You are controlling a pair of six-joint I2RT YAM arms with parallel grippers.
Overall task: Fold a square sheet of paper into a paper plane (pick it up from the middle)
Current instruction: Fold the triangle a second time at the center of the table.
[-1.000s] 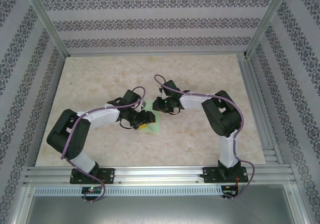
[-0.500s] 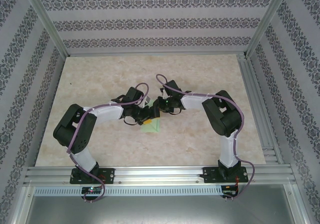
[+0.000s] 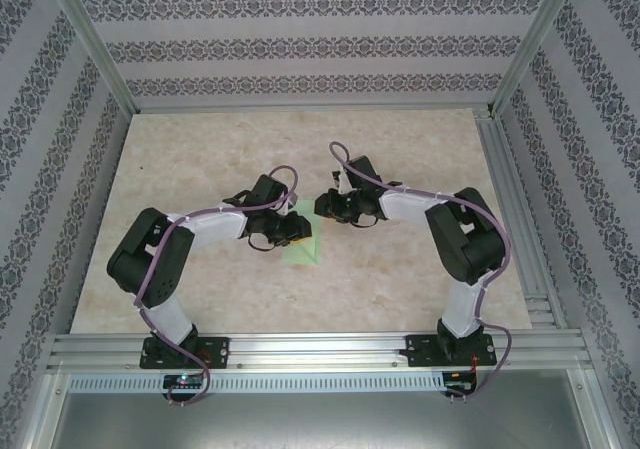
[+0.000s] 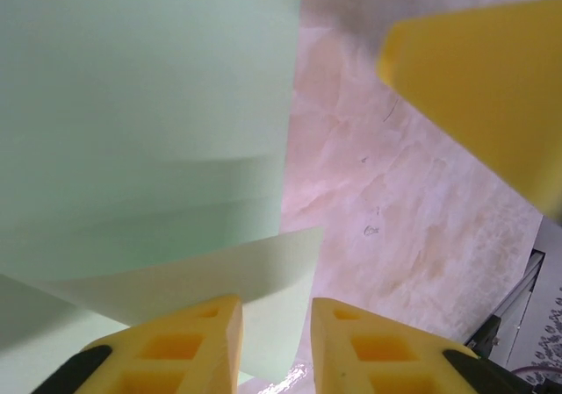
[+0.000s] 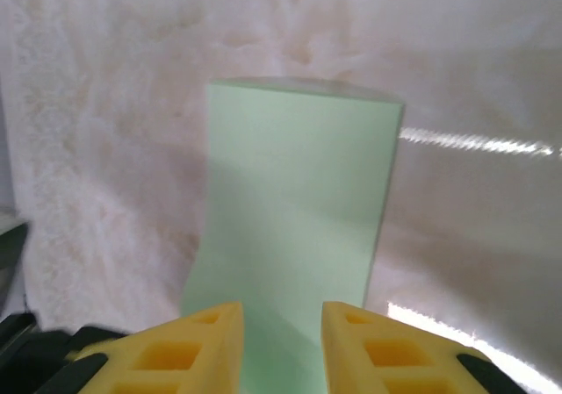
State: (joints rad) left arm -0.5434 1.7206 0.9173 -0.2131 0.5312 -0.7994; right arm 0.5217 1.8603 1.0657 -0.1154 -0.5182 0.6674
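Observation:
The square sheet of paper (image 3: 306, 253), pale mint green, lies on the table folded into a narrower rectangle (image 5: 299, 192). One loose flap (image 4: 202, 275) curls up off it. My left gripper (image 3: 294, 231) hovers over the middle of the sheet. Its yellow jaws (image 4: 274, 311) stand a narrow gap apart, with the flap's edge between them and not pinched. My right gripper (image 3: 322, 207) is at the sheet's right edge, near its far end, open (image 5: 281, 315) and empty, with the paper ahead of it. One yellow right finger (image 4: 483, 87) shows in the left wrist view. The paper plane is not finished yet.
The marble-patterned table (image 3: 200, 169) is ringed by patterned walls and aluminium posts. A metal rail (image 3: 320, 349) carrying both arm bases runs along the near edge. Another rail (image 3: 510, 209) borders the right side.
The left gripper moved right over the sheet's middle and narrowed its jaws. The right arm drew back to the right, its jaws parting slightly. The sheet shifted a little.

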